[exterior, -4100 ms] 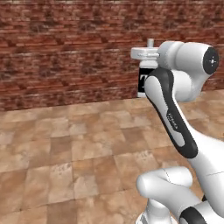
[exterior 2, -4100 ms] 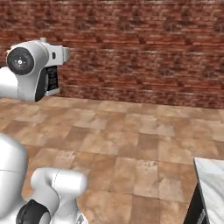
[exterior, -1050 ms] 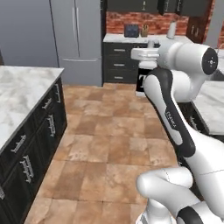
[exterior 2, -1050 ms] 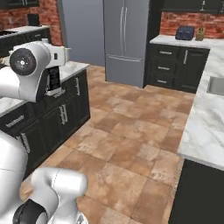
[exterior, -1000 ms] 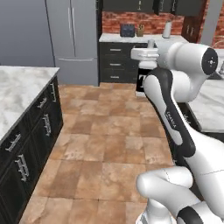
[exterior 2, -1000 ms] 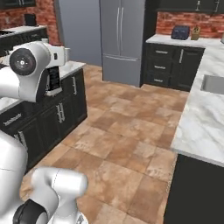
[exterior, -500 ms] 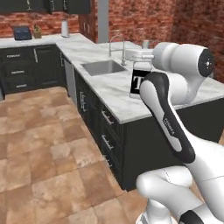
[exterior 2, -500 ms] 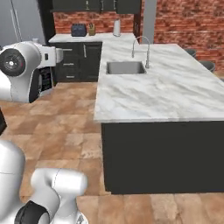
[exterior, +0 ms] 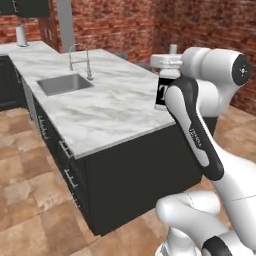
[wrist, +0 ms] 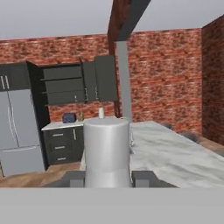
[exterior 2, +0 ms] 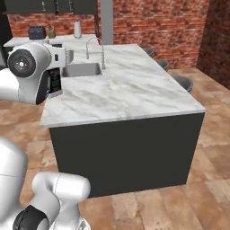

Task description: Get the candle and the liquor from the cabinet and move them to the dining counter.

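Observation:
My gripper [exterior: 167,64] is shut on the liquor [exterior: 162,93], a square black bottle with a white "T" label, held upright beside the near edge of the dining counter [exterior: 110,110]. From the right base the liquor [exterior 2: 55,83] hangs under the gripper [exterior 2: 60,56], left of the dining counter [exterior 2: 130,96]. In the hand view the bottle's pale stopper [wrist: 107,151] fills the gap at the gripper [wrist: 109,178]. The dark cabinet [wrist: 70,85] hangs far off, doors open. The candle is out of view.
A steel sink [exterior: 62,84] and faucet [exterior: 80,59] sit in the island top. Grey stools [exterior 2: 179,81] stand along its far side. A fridge [wrist: 15,135], a toaster [exterior 2: 36,31] and a paper towel roll [exterior 2: 77,28] are at the back wall.
The whole picture has swung from the fridge and floor to the marble island, so the base has moved. The bottle stays in the shut gripper at the same height.

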